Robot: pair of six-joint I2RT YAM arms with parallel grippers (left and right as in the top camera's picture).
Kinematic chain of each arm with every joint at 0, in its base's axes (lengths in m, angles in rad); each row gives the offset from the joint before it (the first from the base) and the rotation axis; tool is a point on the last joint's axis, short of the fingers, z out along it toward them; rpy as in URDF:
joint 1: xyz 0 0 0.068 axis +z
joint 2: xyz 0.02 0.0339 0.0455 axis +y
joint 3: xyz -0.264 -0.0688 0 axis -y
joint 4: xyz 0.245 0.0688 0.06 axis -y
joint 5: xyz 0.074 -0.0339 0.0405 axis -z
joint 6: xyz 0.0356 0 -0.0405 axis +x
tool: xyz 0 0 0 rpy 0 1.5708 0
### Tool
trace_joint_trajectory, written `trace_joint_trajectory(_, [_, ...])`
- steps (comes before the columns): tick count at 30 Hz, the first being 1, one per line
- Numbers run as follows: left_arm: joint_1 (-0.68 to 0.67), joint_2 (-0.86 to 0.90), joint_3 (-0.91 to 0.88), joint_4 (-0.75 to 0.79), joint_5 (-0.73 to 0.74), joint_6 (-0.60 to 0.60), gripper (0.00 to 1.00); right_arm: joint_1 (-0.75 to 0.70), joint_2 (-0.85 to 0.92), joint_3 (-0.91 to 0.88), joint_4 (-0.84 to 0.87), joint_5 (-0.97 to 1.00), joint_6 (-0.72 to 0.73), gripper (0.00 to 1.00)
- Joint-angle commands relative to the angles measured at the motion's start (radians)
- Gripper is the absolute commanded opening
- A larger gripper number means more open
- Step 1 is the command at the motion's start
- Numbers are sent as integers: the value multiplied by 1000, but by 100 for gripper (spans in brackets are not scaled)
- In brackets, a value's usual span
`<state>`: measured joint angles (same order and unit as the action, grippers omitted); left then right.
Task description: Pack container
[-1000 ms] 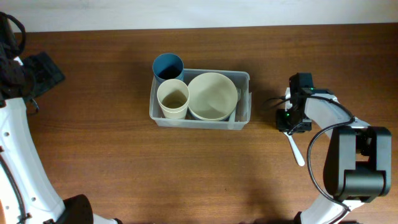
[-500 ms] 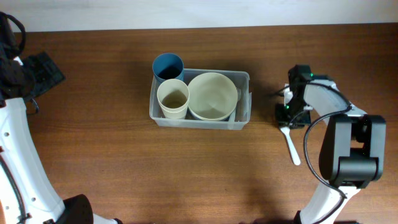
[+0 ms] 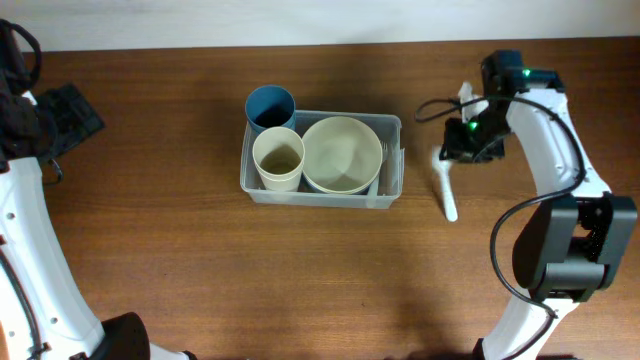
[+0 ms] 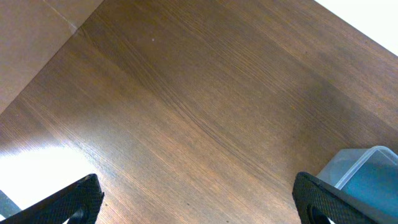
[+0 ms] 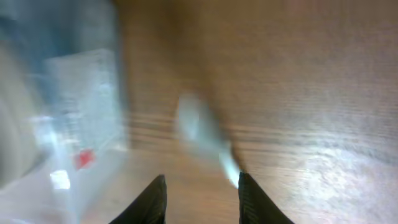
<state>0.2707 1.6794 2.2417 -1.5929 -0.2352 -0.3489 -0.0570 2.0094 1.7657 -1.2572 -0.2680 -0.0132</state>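
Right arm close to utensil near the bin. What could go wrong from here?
The container looks nearly full: the cream bowl, cream cup and blue cup leave only a slim gap at its right end, so the white utensil may catch the rim.
The right gripper seems to hold the utensil near one end; the long free part might swing or slip.

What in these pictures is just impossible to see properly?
- Right wrist view: motion blur; the white utensil could be a spoon or a fork.
- Overhead: the cream bowl hides most of the gap along the container's right wall.
- Left wrist view: the frame edge cuts off all but a container corner.
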Motion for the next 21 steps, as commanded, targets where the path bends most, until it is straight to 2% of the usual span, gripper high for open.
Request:
trace_joint_trajectory(1, [3,3,-3,-2,4,-10,100,3,-2,93,-27,-137,-36,33])
trace_joint_trajectory(6, [3,3,-3,-2,4,-10,100,3,-2,184,-79,-143,-41,33])
trace_joint_trajectory(9, [3,3,-3,-2,4,-10,100,3,-2,180,-87,-130,-62,34])
trace_joint_trajectory(15, [3,3,-3,-2,4,-10,100,5,2,114,-74,-32,-70,34])
trace_joint_trajectory(21, [3,3,-3,-2,3,-10,100,5,2,-36,-5,11,-88,34])
